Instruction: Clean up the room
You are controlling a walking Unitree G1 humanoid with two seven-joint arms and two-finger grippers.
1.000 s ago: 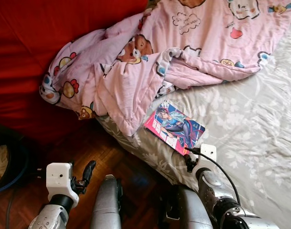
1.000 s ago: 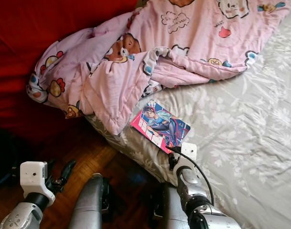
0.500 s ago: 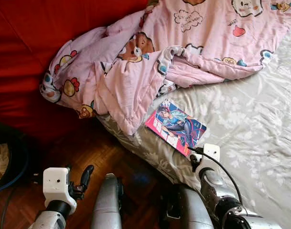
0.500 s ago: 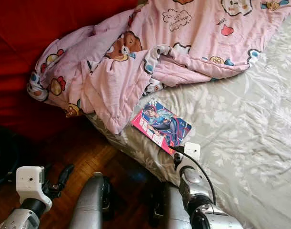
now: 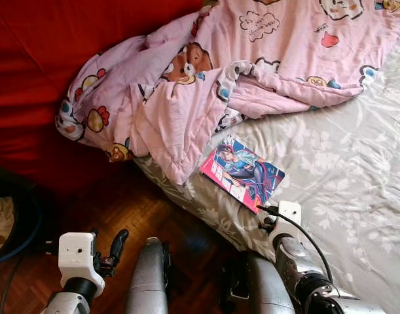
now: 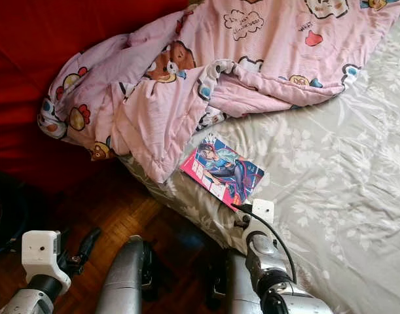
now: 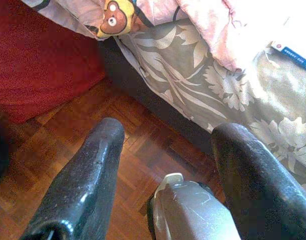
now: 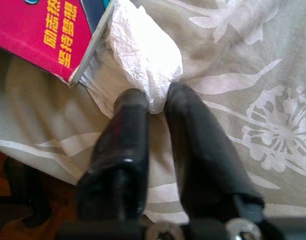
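The right pincer [image 8: 155,100] rests on the bed [image 5: 344,163] at its near edge, its two black fingers [image 8: 193,145] drawn narrow and pinching the edge of a crumpled white tissue [image 8: 142,60] — the tissue lies on the grey floral sheet with one side tucked under the corner of a pink-covered comic book [image 5: 242,171]. The book lies flat near the bed's edge, just below a rumpled pink cartoon blanket [image 5: 206,78] that spills over the side toward a hanging red cloth [image 5: 36,72]. The left pincer [image 7: 165,165] hangs low over the wooden parquet floor [image 7: 67,135] beside the bed, fingers spread wide and holding nothing.
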